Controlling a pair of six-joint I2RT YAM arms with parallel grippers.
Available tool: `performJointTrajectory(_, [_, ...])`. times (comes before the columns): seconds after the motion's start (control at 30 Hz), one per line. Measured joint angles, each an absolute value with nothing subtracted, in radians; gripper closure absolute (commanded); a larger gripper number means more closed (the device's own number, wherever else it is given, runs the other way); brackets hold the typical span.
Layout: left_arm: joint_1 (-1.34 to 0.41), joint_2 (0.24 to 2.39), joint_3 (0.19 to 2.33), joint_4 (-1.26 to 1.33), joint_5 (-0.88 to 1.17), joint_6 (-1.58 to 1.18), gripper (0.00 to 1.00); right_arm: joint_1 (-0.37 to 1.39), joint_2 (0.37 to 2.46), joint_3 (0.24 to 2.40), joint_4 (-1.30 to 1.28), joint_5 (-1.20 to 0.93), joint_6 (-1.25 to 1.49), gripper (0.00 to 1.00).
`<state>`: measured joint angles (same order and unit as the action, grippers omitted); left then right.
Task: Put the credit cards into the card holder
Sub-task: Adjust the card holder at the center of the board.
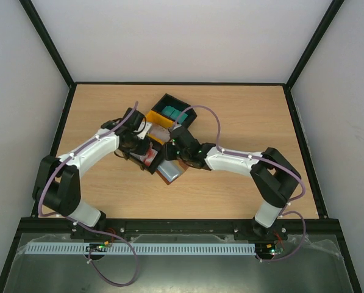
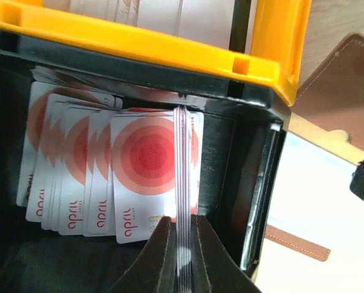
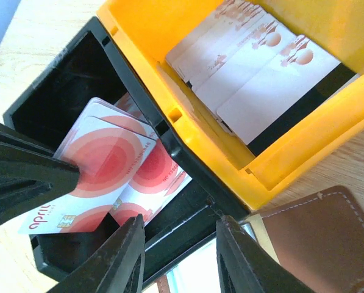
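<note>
The task looks barely begun. The left gripper [image 2: 182, 229] is pressed together on a thin bunch of white-and-red credit cards [image 2: 183, 159], held edge-on just ahead of its fingertips above the black bin [image 2: 246, 165]. More cards fan out to its left on the bin floor, and others lie in the yellow bin [image 2: 145, 46] beyond. The card holder [image 2: 337, 91] lies on the desk [image 1: 200, 195] off to this gripper's right, apart from the pinched cards. Whether any card sits in its slots I cannot tell. The right gripper [image 3: 178, 227] hangs spread and empty, with the holder just to its right. Carrying and slotting are still to come.
</note>
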<state>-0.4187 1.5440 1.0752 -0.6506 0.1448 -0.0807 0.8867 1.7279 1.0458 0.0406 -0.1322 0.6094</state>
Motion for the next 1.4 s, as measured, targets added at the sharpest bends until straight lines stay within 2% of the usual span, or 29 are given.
performJointTrajectory(0.1, [-0.419,1.505,1.079,-0.656,0.130,-0.091,0.97,0.870,1.698,1.041,0.034,-0.157,0.611,0.61])
performJointTrajectory(0.27, [-0.418,1.399,1.080,-0.655,0.130,-0.131,0.97,0.822,1.617,1.040,0.034,-0.282,0.611,0.35])
performJointTrajectory(0.37, [-0.407,1.310,1.081,-0.626,0.160,-0.190,0.97,0.795,1.582,1.040,0.055,-0.393,0.617,0.26])
performJointTrajectory(0.5, [-0.367,1.211,1.081,-0.561,0.260,-0.291,0.97,0.777,1.576,1.040,0.123,-0.524,0.663,0.19])
performJointTrajectory(0.67, [-0.277,1.145,1.062,-0.456,0.470,-0.422,0.97,0.776,1.577,1.043,0.229,-0.646,0.746,0.18])
performJointTrajectory(0.93, [-0.140,1.108,0.992,-0.322,0.748,-0.577,0.97,0.748,1.621,1.058,0.478,-0.765,0.952,0.40])
performJointTrajectory(1.1, [-0.093,1.094,0.940,-0.262,0.859,-0.640,0.97,0.729,1.701,1.076,0.651,-0.835,1.103,0.43])
performJointTrajectory(1.23, [-0.072,1.093,0.923,-0.220,0.921,-0.672,0.97,0.728,1.758,1.101,0.687,-0.863,1.158,0.47])
performJointTrajectory(1.3, [-0.062,1.092,0.917,-0.202,0.940,-0.685,0.97,0.728,1.769,1.110,0.687,-0.871,1.169,0.55])
performJointTrajectory(1.4, [-0.052,1.092,0.907,-0.180,0.968,-0.703,0.97,0.728,1.772,1.129,0.691,-0.884,1.177,0.78])
